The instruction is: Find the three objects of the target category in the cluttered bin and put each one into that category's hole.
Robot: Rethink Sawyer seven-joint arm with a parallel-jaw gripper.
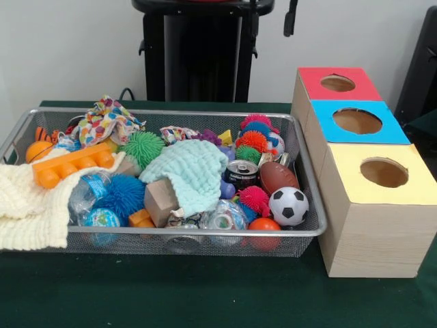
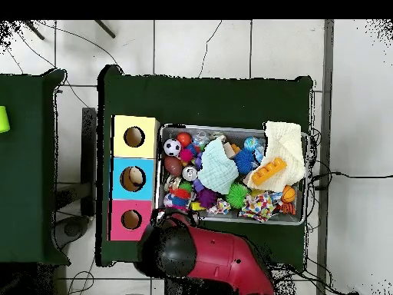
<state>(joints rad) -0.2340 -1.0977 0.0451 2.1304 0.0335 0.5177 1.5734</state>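
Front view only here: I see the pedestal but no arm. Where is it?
Observer: Overhead, the red arm sits folded at the table's robot-side edge, its black end beside the red-topped box, outside the bin.
Operator: Anything in the holes?
Observer: Something pale shows inside the blue-topped box's hole; the yellow-topped box's hole shows only dark.
Operator: Anything beyond this table?
Observer: A second green table stands past the boxes, a lime-green thing at its edge.
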